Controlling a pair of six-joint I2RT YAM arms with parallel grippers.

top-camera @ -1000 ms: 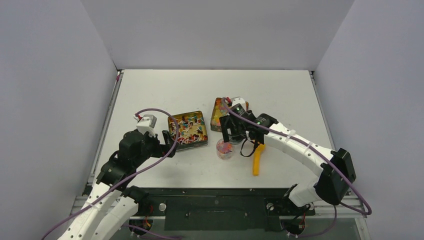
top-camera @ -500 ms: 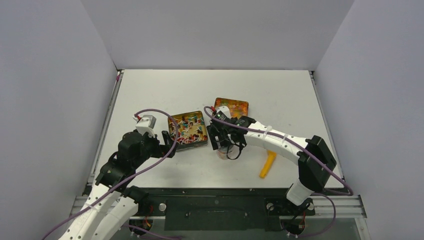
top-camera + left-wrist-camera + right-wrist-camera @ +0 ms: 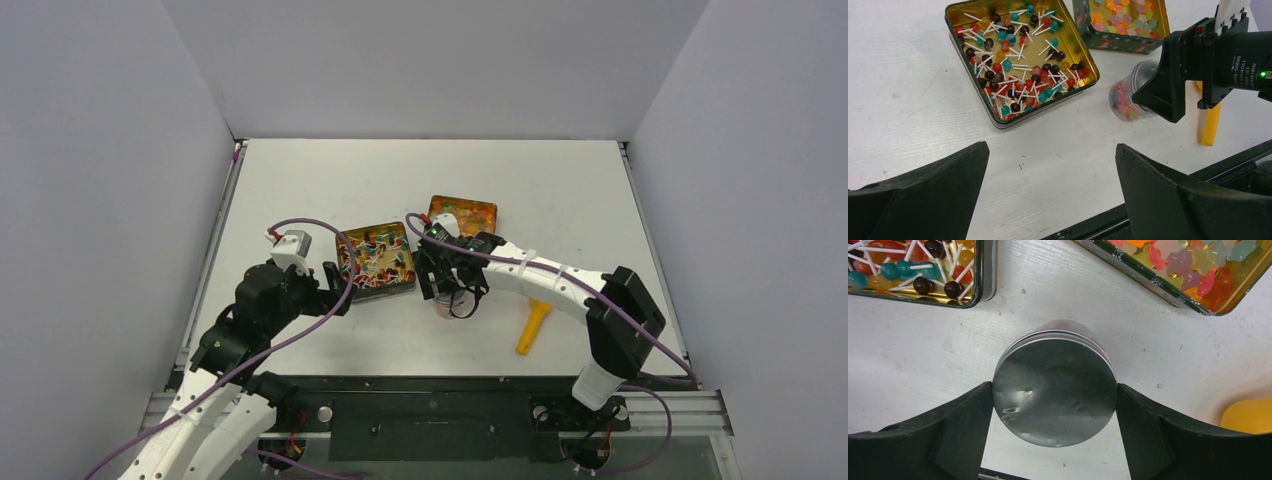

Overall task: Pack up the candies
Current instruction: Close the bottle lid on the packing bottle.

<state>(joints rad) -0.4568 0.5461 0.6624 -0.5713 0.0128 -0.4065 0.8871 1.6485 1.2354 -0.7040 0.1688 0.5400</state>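
**Lid comes over the filled jar**

Nearest, the left gripper (image 3: 1053, 175) hangs spread wide and empty. The orange scoop (image 3: 530, 327) lies alone on the table (image 3: 350, 180). The right gripper (image 3: 447, 277) has swung from it to the jar (image 3: 1128, 100) and is pinching the silver lid (image 3: 1054, 395) just above. Candies (image 3: 1120, 105) show inside, so packing looks nearly done. Beyond, the lollipop tin (image 3: 955, 30) and gummy tin (image 3: 1113, 42) still hold more

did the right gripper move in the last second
Yes. The right gripper has shifted left and toward the near edge, away from the gummy tin. It now holds the lid on top of the jar.
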